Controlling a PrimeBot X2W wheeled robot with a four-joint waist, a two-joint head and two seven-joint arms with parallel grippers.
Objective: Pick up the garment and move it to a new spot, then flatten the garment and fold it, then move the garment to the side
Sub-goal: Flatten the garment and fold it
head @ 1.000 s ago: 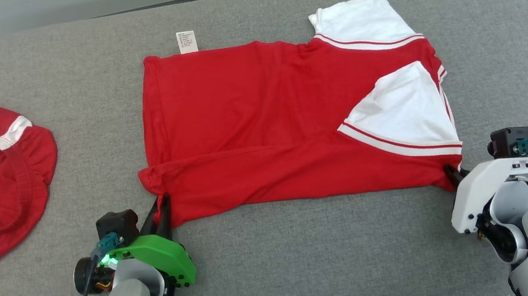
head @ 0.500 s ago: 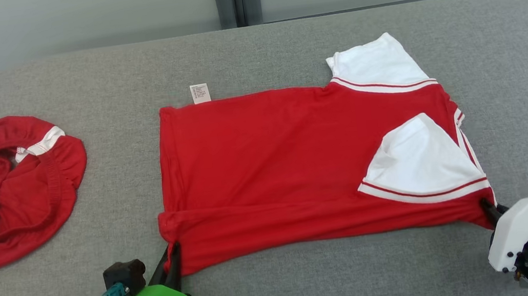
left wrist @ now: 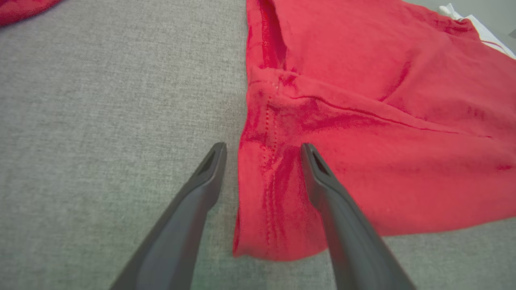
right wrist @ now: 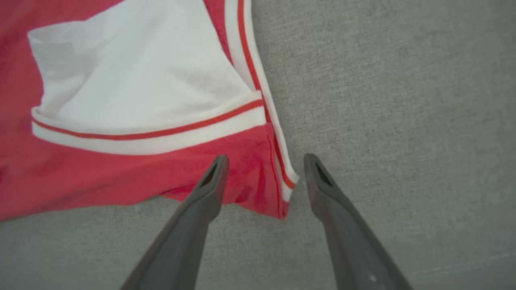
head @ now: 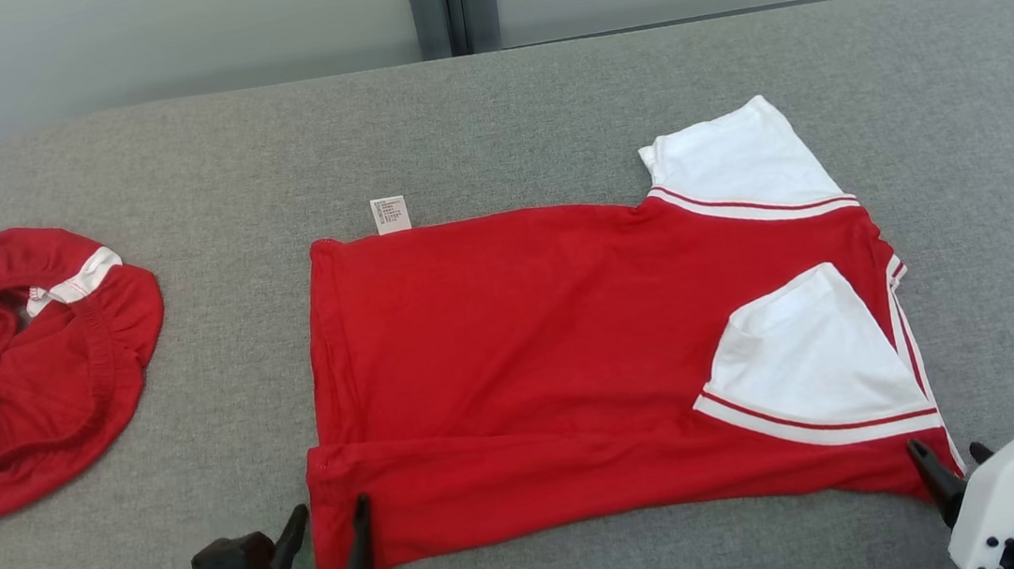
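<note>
Since a second ago both grips are undone: left pincer [head: 331, 507] and right pincer [head: 944, 448] gape wide and hold nothing, each straddling a near corner of the red-and-white T-shirt [head: 524, 358], which lies flat, near edge folded over, on the grey tabletop [head: 544, 101].

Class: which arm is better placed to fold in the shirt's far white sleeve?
Right, probably: the right gripper sits open at the shirt's sleeve end, nearer the far sleeve; the left gripper is at the hem.
</note>
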